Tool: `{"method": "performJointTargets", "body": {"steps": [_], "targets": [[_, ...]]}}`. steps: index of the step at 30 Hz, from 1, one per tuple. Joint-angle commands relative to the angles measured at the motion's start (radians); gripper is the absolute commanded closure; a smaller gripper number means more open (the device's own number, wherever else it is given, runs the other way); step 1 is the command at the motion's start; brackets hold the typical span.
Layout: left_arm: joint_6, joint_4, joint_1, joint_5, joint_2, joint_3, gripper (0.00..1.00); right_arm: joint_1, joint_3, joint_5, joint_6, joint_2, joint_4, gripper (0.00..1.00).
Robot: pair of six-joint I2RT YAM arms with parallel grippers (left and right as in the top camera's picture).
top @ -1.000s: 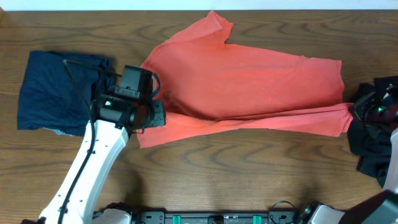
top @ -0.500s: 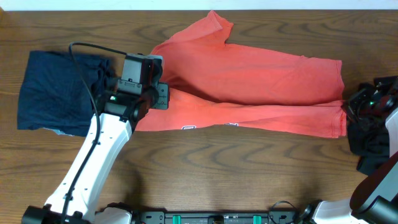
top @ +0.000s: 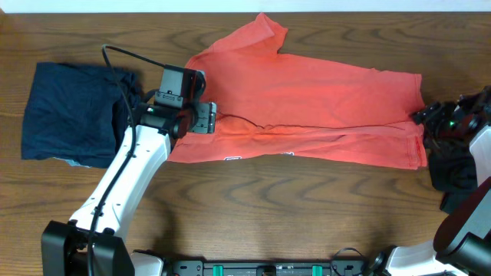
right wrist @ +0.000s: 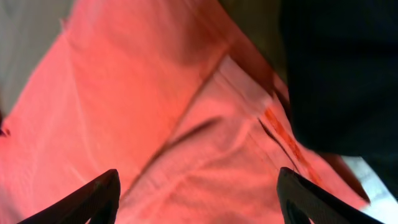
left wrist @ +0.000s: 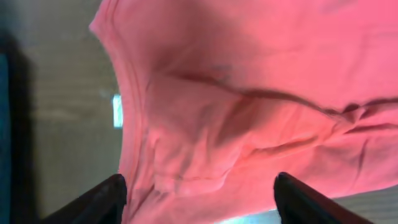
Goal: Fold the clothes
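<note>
A coral-red T-shirt lies folded lengthwise across the middle of the table. Bits of its white lettering peek out at the near edge. My left gripper hovers over the shirt's left end. It is open, and the left wrist view shows creased red fabric below the spread gripper. My right gripper stands open over the shirt's right end, the hem lying beneath the gripper with nothing held. A navy garment lies at the left and a black one at the right.
The black garment lies close beside the shirt's right hem. The left arm's cable arcs over the navy garment. Bare wooden table runs along the near side, and a black rail lines the front edge.
Both grippers carried the shirt's near edge toward the far side, laying it over the shirt. Both then opened and let go of the fabric.
</note>
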Motion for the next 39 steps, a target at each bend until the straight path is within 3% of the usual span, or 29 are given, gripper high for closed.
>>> {"method": "performJointTargets", "body": {"steps": [1,8,18,22,27,31,36,39], "targets": [[0.006,-0.067,0.018,-0.023,-0.007,0.014,0.22,0.008,0.012,-0.007,-0.042,0.003,-0.049,0.21],[-0.018,-0.220,0.048,-0.024,-0.006,-0.045,0.23,0.024,0.012,-0.011,-0.085,0.003,-0.201,0.20],[-0.039,-0.017,0.086,-0.029,0.084,-0.234,0.24,0.071,0.012,-0.010,-0.129,0.003,-0.290,0.20],[-0.039,0.036,0.087,-0.100,0.161,-0.238,0.39,0.071,0.012,-0.007,-0.140,0.003,-0.315,0.20],[-0.040,0.064,0.090,-0.146,0.214,-0.238,0.94,0.071,-0.003,0.089,-0.135,0.003,-0.359,0.19],[-0.056,0.048,0.111,-0.147,0.203,-0.230,0.94,0.071,-0.038,0.242,-0.058,0.003,-0.325,0.20],[-0.085,-0.008,0.159,-0.146,0.166,-0.207,0.94,0.071,-0.095,0.206,-0.030,0.003,-0.216,0.32],[-0.085,-0.018,0.169,-0.146,0.136,-0.207,0.94,0.071,-0.107,0.227,-0.031,0.003,-0.204,0.33]]}}
